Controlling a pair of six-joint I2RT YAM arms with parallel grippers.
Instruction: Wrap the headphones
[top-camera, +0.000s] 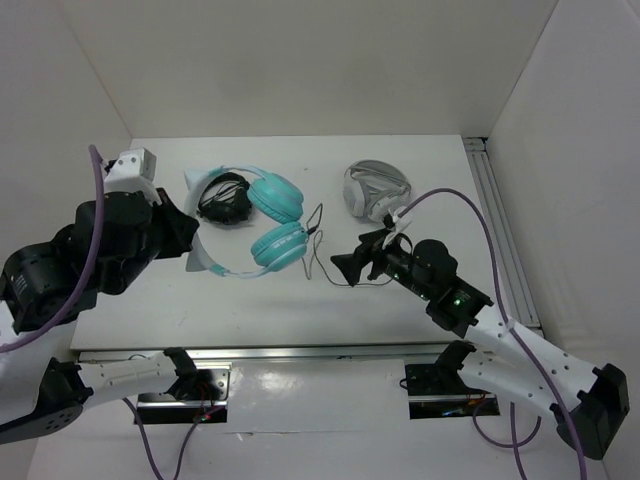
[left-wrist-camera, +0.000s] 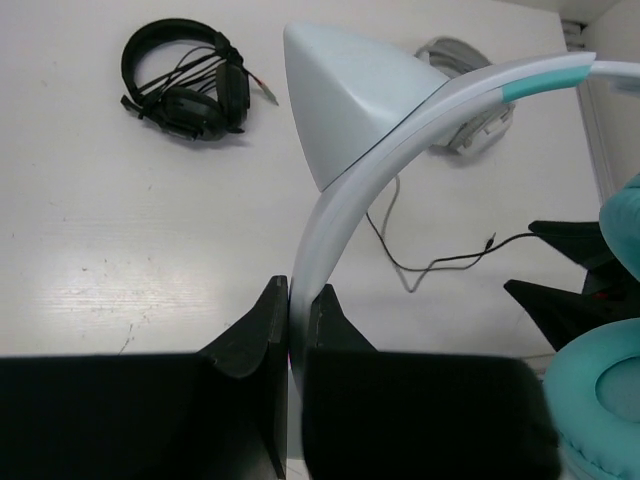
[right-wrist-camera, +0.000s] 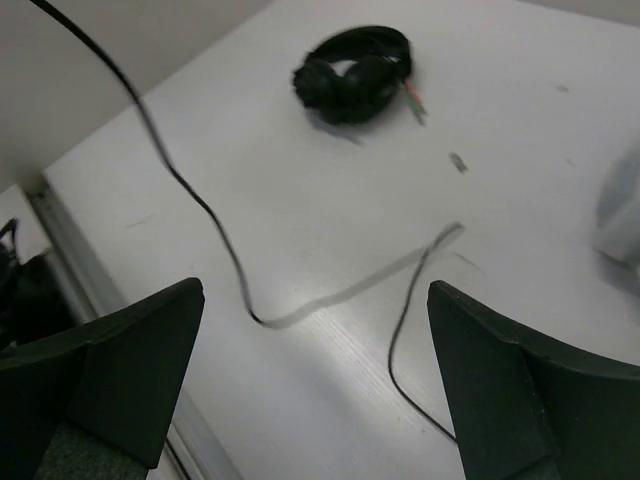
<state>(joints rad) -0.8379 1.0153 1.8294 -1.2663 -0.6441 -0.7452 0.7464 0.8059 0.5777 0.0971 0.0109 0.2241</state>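
Left gripper (left-wrist-camera: 297, 300) clamped on the headphones (top-camera: 277, 196) at the headband (left-wrist-camera: 345, 190), left of centre in the air high above the table (top-camera: 430, 160) and black headphones (top-camera: 222, 200); we judge this anchors them | right gripper (right-wrist-camera: 315, 300) jaws wide apart, empty, above loose cable (right-wrist-camera: 214, 225) | we reckon cable pickup next, wrap not yet begun

This looks like a robot lab. A white table (top-camera: 150, 300) sits inside plain white walls (top-camera: 300, 60), like a box. The left arm (top-camera: 70, 265) and the right arm (top-camera: 520, 350) are bolted by a metal rail (top-camera: 320, 352), with purple cables (top-camera: 490, 235).
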